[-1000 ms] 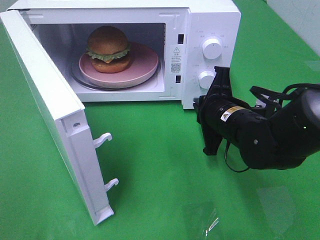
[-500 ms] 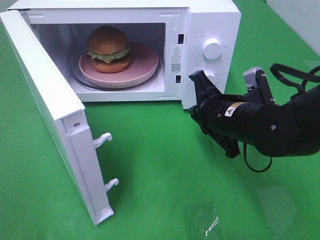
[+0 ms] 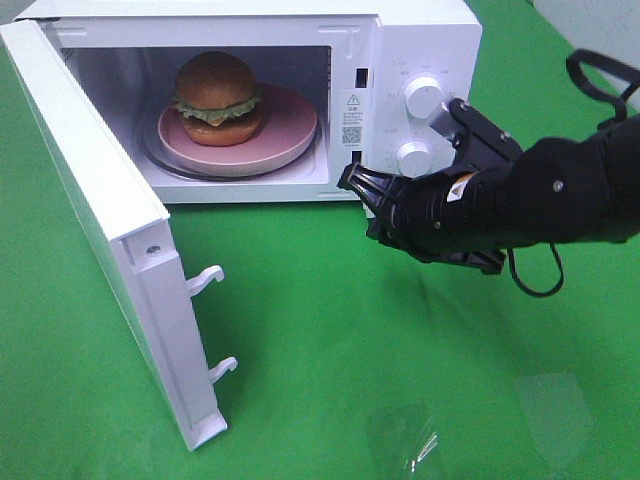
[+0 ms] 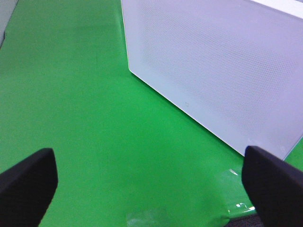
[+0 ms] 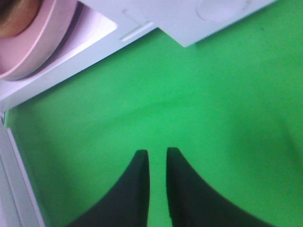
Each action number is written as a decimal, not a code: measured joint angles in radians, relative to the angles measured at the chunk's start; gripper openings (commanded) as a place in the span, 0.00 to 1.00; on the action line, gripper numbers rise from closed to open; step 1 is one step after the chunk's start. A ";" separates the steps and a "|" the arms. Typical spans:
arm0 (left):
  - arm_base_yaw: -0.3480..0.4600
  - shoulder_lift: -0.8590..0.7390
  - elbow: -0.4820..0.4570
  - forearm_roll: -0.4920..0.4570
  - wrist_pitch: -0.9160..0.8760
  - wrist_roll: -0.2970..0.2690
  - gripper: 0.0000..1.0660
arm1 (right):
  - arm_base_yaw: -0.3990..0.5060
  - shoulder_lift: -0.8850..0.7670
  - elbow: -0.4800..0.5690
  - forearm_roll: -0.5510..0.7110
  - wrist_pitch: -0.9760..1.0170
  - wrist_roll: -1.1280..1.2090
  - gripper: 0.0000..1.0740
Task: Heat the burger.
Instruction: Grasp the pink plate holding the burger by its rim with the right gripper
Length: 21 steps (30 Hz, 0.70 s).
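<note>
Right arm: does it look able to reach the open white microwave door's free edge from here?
Probably yes: the right gripper hovers before the white microwave, and only green cloth lies between it and the free edge of the door.

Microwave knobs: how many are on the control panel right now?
2. The upper knob sits high on the control panel; the lower knob is directly below it. No others appear hidden.
</note>
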 measured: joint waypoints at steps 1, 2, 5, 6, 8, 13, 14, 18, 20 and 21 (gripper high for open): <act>0.000 0.000 0.000 0.000 0.000 0.000 0.92 | 0.000 0.000 0.000 0.000 0.000 0.000 0.18; 0.000 0.000 0.000 0.000 0.000 0.000 0.92 | -0.003 -0.011 -0.039 -0.059 0.078 -0.047 0.22; 0.000 0.000 0.000 0.000 0.000 0.000 0.92 | -0.003 -0.019 -0.087 -0.150 0.173 -0.092 0.33; 0.000 0.000 0.000 0.000 0.000 0.000 0.92 | -0.003 -0.019 -0.087 -0.150 0.173 -0.092 0.33; 0.000 0.000 0.000 0.000 0.000 0.000 0.92 | -0.003 -0.020 -0.115 -0.213 0.239 -0.109 0.42; 0.000 0.000 0.000 0.000 0.000 0.000 0.92 | -0.004 -0.020 -0.164 -0.382 0.384 -0.157 0.68; 0.000 0.000 0.000 0.000 0.000 0.000 0.92 | -0.004 -0.020 -0.164 -0.382 0.384 -0.157 0.68; 0.000 0.000 0.000 0.000 0.000 0.000 0.92 | -0.006 -0.020 -0.185 -0.466 0.460 -0.202 0.75; 0.000 0.000 0.000 0.000 0.000 0.000 0.92 | -0.006 -0.020 -0.193 -0.482 0.488 -0.237 0.74; 0.000 0.000 0.000 0.000 0.000 0.000 0.92 | -0.006 -0.020 -0.193 -0.482 0.488 -0.237 0.74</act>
